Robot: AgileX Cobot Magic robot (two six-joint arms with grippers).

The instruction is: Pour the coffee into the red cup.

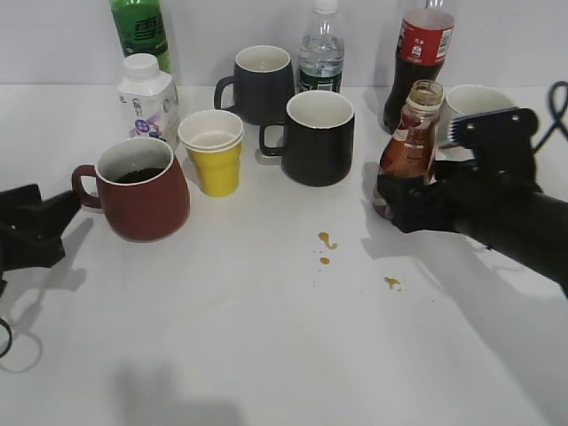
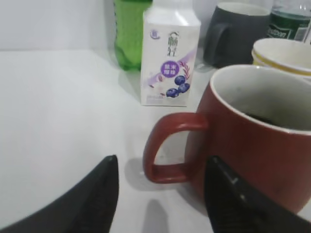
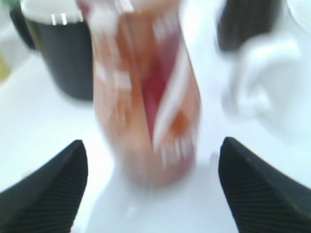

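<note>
The red cup (image 1: 142, 191) stands at the left with dark liquid inside and its handle toward my left gripper. It fills the right of the left wrist view (image 2: 262, 145). My left gripper (image 1: 55, 222) is open and empty, its fingers (image 2: 163, 160) just short of the handle. The coffee bottle (image 1: 410, 142) stands upright and uncapped on the table at the right. It is blurred in the right wrist view (image 3: 146, 97). My right gripper (image 1: 397, 200) is open, its fingers (image 3: 153, 145) spread wide on either side of the bottle's base without touching it.
A yellow paper cup (image 1: 213, 151), a black mug (image 1: 315, 138) and a dark grey mug (image 1: 257, 80) stand mid-table. A white carton (image 1: 146, 98), green bottle (image 1: 140, 31), water bottle (image 1: 321, 53), cola bottle (image 1: 422, 53) and white mug (image 1: 475, 106) line the back. Brown drops (image 1: 327, 240) mark the table.
</note>
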